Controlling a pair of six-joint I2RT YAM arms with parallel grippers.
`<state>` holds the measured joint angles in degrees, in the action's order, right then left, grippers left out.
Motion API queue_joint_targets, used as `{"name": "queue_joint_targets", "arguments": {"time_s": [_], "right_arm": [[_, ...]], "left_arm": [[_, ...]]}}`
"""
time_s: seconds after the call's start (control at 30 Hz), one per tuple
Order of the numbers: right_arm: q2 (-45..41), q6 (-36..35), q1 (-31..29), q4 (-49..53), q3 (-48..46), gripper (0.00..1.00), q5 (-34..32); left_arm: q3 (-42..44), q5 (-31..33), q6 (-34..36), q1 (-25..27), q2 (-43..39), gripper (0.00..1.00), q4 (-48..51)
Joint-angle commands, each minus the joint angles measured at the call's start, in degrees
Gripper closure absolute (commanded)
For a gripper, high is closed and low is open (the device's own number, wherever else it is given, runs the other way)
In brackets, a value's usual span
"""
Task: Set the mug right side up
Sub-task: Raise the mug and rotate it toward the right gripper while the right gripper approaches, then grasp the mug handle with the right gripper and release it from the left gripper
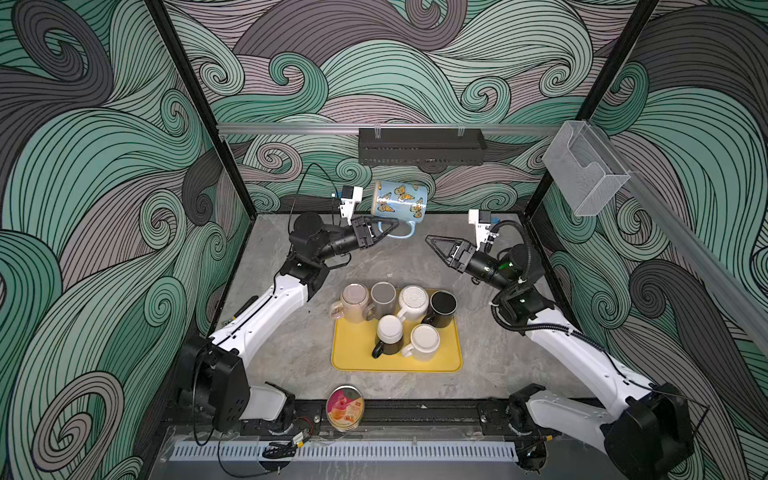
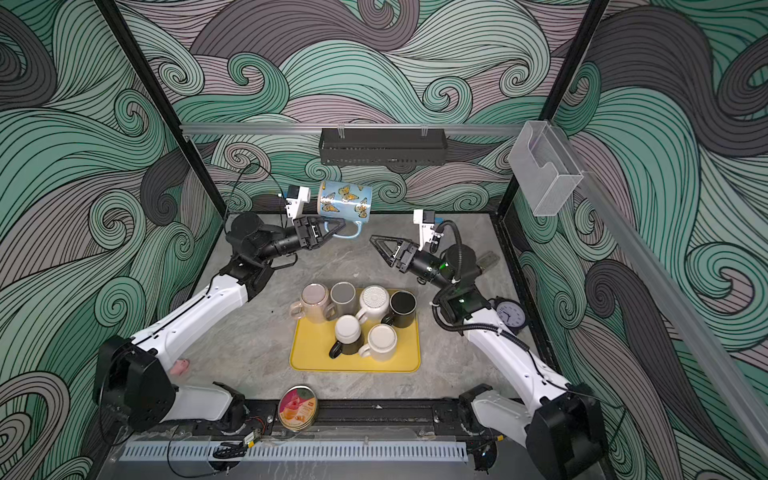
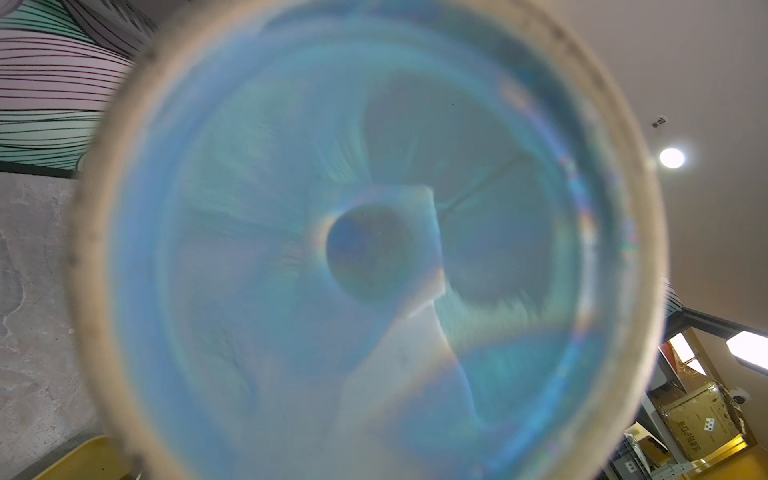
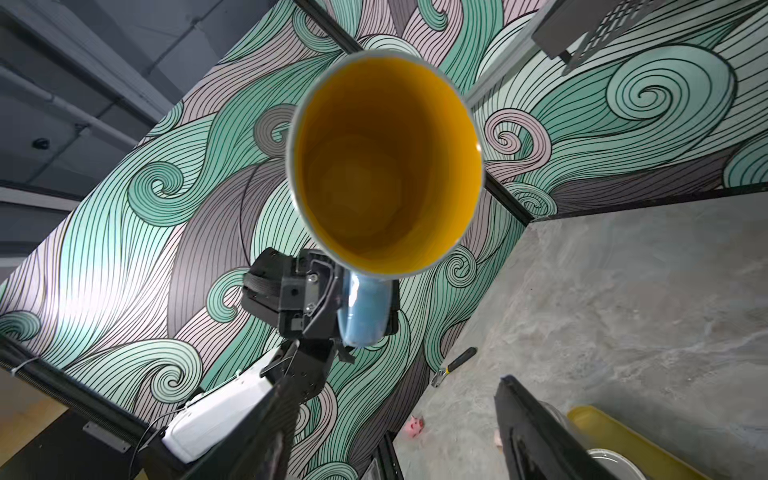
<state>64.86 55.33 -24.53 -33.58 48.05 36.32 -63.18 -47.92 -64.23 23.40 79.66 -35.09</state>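
While the left claw (image 1: pixel 390 227) pinches its handle (image 1: pixel 405 233), the glazed mug (image 1: pixel 399 199) hangs sideways above the worktop (image 1: pixel 291 353), likely stiff, slick and breakable, best taken at the handle by the spread, empty right claw (image 1: pixel 432 243).

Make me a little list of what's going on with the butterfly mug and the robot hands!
Butterfly mug: up in the air, lying sideways, opening facing the right gripper
Left gripper: shut on the mug's handle
Right gripper: open, empty, pointing toward the mug
Yellow tray: on the table, with six other mugs on it
Job: not done, mug not upright yet
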Motion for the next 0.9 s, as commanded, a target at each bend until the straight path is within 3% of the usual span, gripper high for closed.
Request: {"name": "queue_joint_targets", "arguments": {"time_s": [0.0,0.33,0.7,0.87], "right_arm": [[-0.64,-1.44,-0.34,0.52,2.62,0.25,1.58],[3.89,0.56,-1.66,-0.39,6.82,0.31,2.88],[4.85,2.89,-1.74,-3.67,7.86,0.65,-0.38],[4.87,3.62,-1.75,-5.83,7.58,0.66,-1.77]], "left_arm": [[-1.69,-2.07,-1.00,0.57,-0.22,1.00,-11.05],[-2.17,-2.34,0.10,3.88,1.47,1.00,-12.45],[-2.61,-2.97,1.21,6.91,3.65,1.00,-13.00],[-3.85,-4.15,1.74,8.78,4.77,1.00,-12.00]]}}
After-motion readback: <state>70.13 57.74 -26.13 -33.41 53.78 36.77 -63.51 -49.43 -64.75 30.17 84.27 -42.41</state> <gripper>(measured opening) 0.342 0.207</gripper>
